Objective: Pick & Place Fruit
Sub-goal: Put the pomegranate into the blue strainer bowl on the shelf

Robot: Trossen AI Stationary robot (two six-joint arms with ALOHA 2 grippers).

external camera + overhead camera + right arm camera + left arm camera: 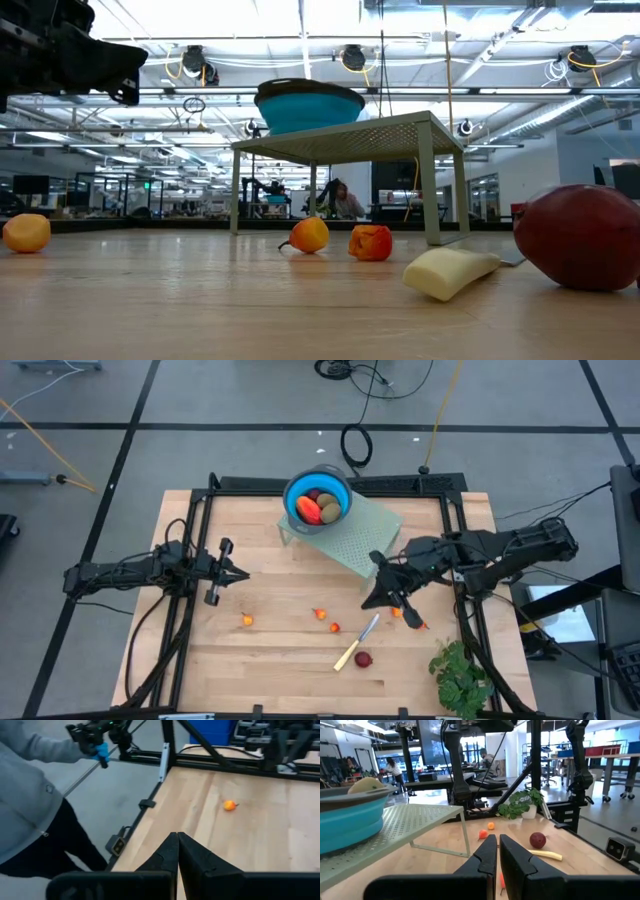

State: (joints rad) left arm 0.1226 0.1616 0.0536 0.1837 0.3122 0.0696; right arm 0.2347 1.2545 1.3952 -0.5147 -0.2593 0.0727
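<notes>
Right pincer (378,598) shut empty just right of the tabletop's (270,660) middle; left pincer (240,573) narrow. Longer red-orange piece (309,510) lies diagonally in the bowl (293,495).

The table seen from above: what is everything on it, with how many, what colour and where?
bowl: one, blue, on the rack at the table's back, holding fruit
rack: one, pale green, perforated
small fruits: five visible, orange-red, scattered across the middle
red ball: one, dark red, near the front, beside the knife
knife: one, pale handle, near the front
leafy bunch: one, green, front right corner
left hand: shut, empty, left side
right hand: shut, above the table's right half
</notes>
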